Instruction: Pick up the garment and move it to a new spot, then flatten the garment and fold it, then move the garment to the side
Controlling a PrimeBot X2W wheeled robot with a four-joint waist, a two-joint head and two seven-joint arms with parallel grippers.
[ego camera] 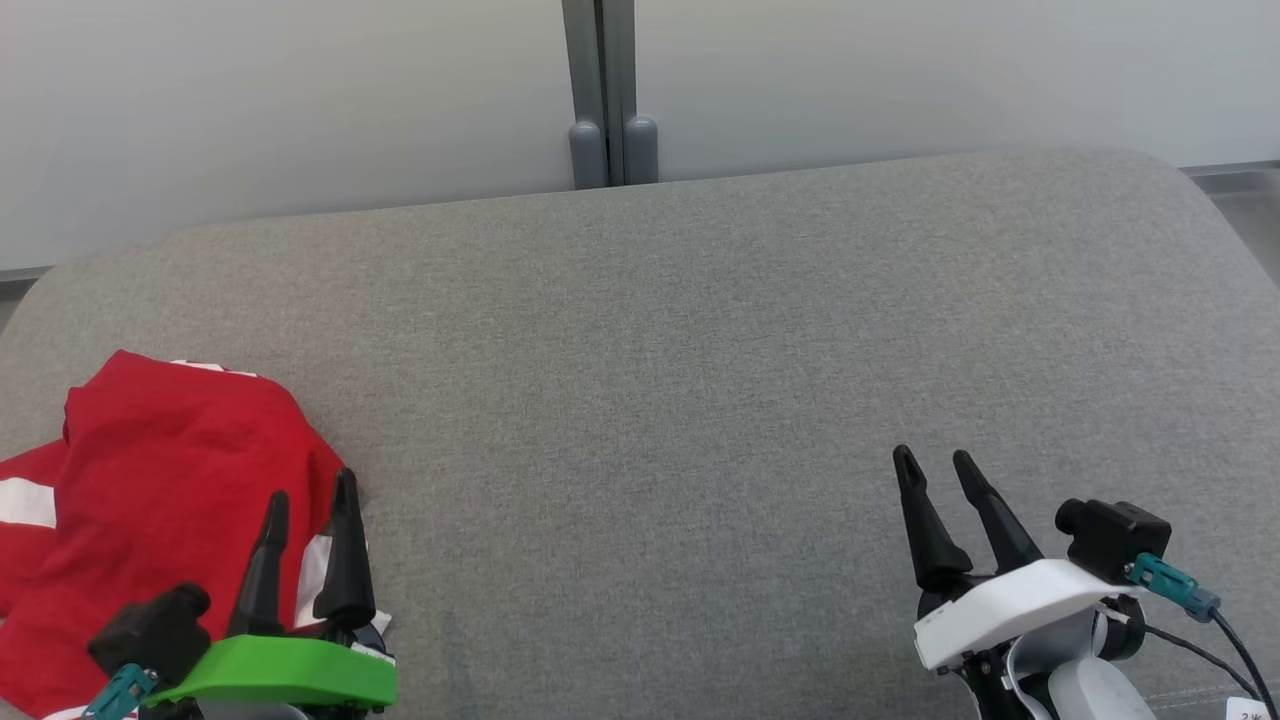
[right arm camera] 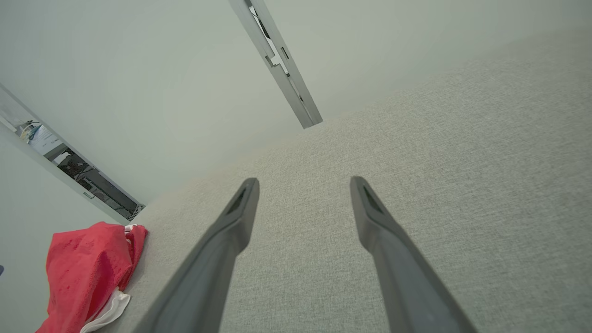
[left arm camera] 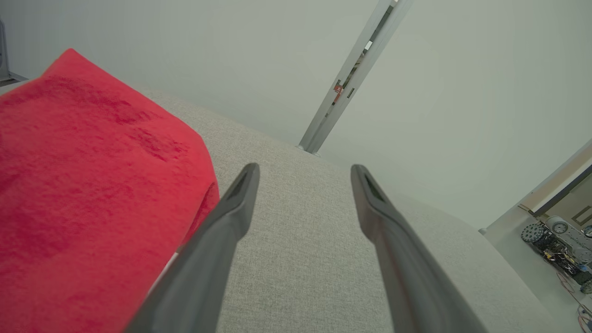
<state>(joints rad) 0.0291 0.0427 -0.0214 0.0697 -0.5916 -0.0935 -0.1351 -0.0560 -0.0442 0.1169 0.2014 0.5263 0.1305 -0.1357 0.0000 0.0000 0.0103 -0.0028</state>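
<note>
Left hand (ego camera: pixel 311 487), right hand (ego camera: pixel 933 458) spread above grey cushion (ego camera: pixel 640 350); red garment (ego camera: pixel 170 450) at left. Left wrist view adds wheeled machine (left arm camera: pixel 559 240) by pale wall (left arm camera: pixel 462 92).

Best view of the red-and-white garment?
Head view: most of the crumpled red-and-white fabric garment shows, at the grey cushion's left end. Left wrist view crops it to a close red fold; right wrist view shows it small, lower left.

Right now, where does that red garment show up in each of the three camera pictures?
Head view: garment at lower left, on the grey cushion.
Left wrist view: garment covers the left side.
Right wrist view: garment in the bottom left corner.
Shared landmark: the grey post behind the cushion, upper part of all three.
</note>
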